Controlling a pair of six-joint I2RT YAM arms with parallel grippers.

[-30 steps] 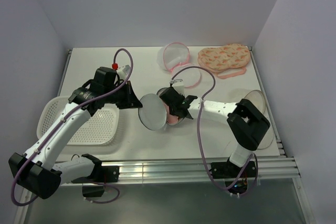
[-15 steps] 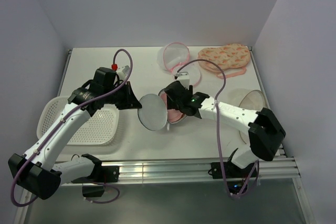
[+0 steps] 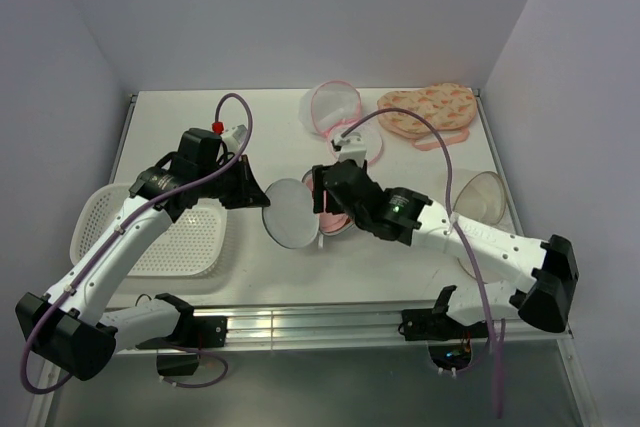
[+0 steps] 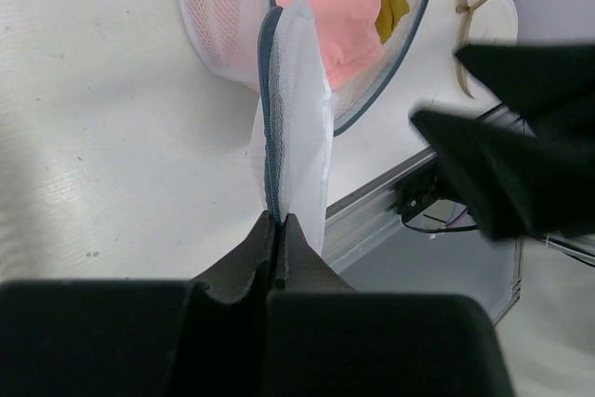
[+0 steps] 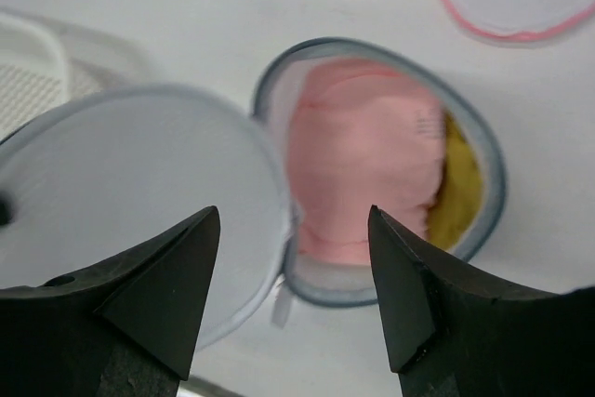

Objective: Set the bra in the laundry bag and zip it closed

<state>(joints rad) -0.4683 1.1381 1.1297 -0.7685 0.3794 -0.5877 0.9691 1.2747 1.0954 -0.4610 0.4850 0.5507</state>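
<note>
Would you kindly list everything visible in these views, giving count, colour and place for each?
round see-through mesh laundry bag with grey zip rim: 1, white and grey, table centre, open, one dome raised
pink bra: 1, pink with yellow at one side, inside the bag's lying dome
pink-rimmed mesh clamshell bag: 1, white and pink, far edge, open
peach pink-patterned padded piece: 1, far right corner
perforated plastic basket: 1, white, left side
see-through round dome: 1, right edge, partly behind the right arm
table: 1, white
left gripper: black, shut on the laundry bag's raised rim
right gripper: black, open, above the bra
</note>
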